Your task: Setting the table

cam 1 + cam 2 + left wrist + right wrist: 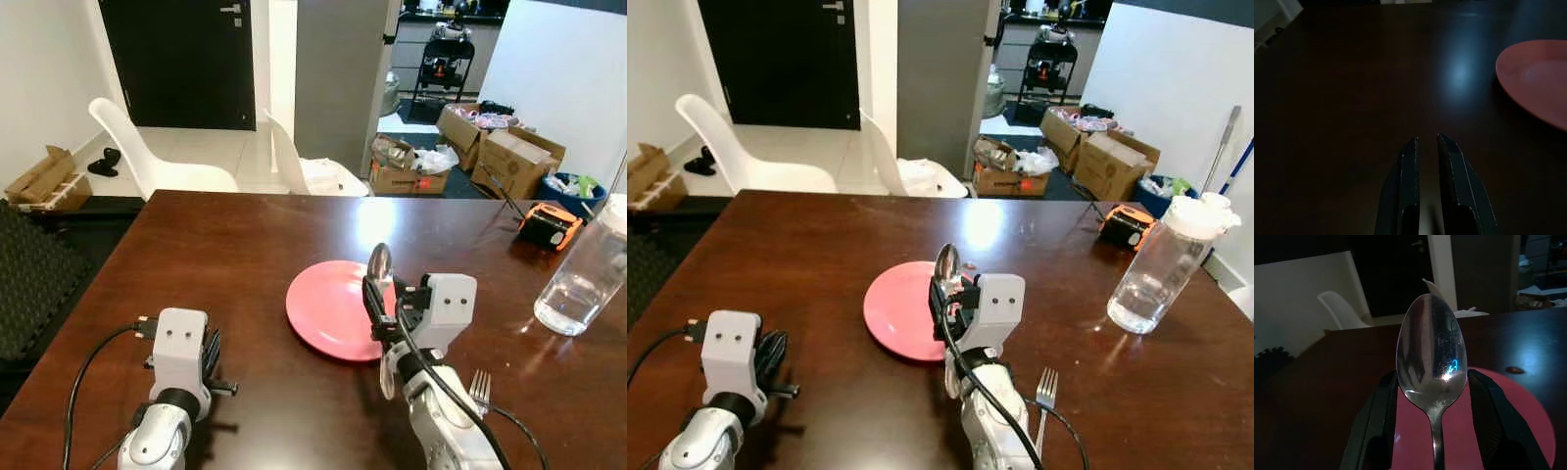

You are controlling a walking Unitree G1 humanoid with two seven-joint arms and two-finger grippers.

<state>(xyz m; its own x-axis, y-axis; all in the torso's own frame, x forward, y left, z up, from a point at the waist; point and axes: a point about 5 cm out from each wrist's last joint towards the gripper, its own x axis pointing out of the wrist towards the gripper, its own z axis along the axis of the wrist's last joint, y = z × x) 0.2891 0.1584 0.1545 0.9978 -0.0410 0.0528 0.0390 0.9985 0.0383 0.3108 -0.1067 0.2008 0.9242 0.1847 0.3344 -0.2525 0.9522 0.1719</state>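
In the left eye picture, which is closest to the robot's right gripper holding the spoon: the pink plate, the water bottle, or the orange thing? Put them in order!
Measured from the right gripper:
1. Pink plate, right under and beside it, toward the robot's left.
2. Water bottle, off to the robot's right near the table edge.
3. Orange thing, farther back on the right, by the table's far corner.

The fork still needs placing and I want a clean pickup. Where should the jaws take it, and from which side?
Grip the fork at mid-handle, coming straight down from above. It lies flat on the table, tines pointing away, handle running toward the robot, just right of the right gripper, so jaws closing across the slim handle probably hold best. That gripper holds a spoon now.
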